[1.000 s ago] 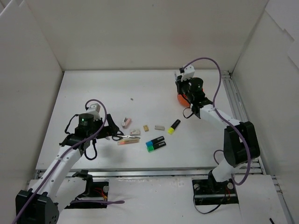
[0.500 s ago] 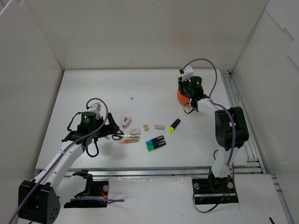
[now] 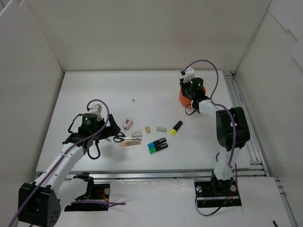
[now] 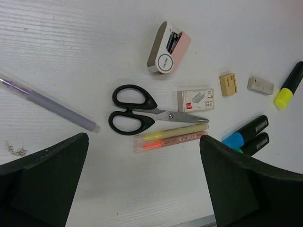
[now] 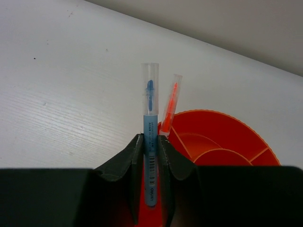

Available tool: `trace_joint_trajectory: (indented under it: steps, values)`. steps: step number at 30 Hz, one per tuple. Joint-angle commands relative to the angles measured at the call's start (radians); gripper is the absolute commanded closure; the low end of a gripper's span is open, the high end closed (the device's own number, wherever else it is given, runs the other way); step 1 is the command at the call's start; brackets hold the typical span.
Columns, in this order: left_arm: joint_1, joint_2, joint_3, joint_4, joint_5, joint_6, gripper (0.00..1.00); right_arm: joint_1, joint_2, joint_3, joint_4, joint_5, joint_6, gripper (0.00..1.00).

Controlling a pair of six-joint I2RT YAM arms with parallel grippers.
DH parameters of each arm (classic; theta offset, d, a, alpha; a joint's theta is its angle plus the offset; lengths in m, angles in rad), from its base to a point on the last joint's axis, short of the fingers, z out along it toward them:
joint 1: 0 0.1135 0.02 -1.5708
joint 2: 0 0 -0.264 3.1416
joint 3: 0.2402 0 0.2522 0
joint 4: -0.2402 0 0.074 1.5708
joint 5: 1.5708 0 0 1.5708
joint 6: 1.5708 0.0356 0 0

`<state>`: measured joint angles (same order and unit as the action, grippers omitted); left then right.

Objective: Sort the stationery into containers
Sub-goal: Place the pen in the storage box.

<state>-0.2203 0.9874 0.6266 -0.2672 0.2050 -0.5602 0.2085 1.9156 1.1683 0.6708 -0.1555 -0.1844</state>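
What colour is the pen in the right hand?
Blue pen, clear cap; clearest in right wrist view.

Right fingers [image 3: 186,92] at the orange cup [image 3: 182,99], left fingers [image 3: 115,131] beside the scissors [image 3: 121,138].

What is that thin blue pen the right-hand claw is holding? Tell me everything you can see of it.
The thin blue pen is slim plastic: translucent blue barrel, barcode label low down, clear cap with the blue tip showing through. The right gripper clamps its barrel between black fingers, cap end pointing out past them. It is held at the rim of the round orange plastic cup, beside a thin orange pen; whether the pens touch is unclear.
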Motion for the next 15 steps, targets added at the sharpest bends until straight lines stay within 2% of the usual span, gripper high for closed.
trace_joint_trajectory:
  steps: [1,4,7,15]
  values:
    - [0.007,-0.018,0.059,0.048,-0.018,0.003,0.0,0.0,-0.033,0.002,0.116,0.046,-0.007,0.86]
    - [0.007,-0.026,0.055,0.051,-0.022,0.003,0.0,0.002,-0.041,-0.007,0.116,0.077,-0.001,0.83]
    - [0.007,-0.035,0.048,0.051,-0.026,0.003,0.01,0.0,-0.055,-0.022,0.115,0.071,0.003,0.7]
    - [0.007,-0.072,0.051,0.029,-0.033,0.008,0.0,0.002,-0.113,-0.056,0.115,0.054,0.023,0.64]
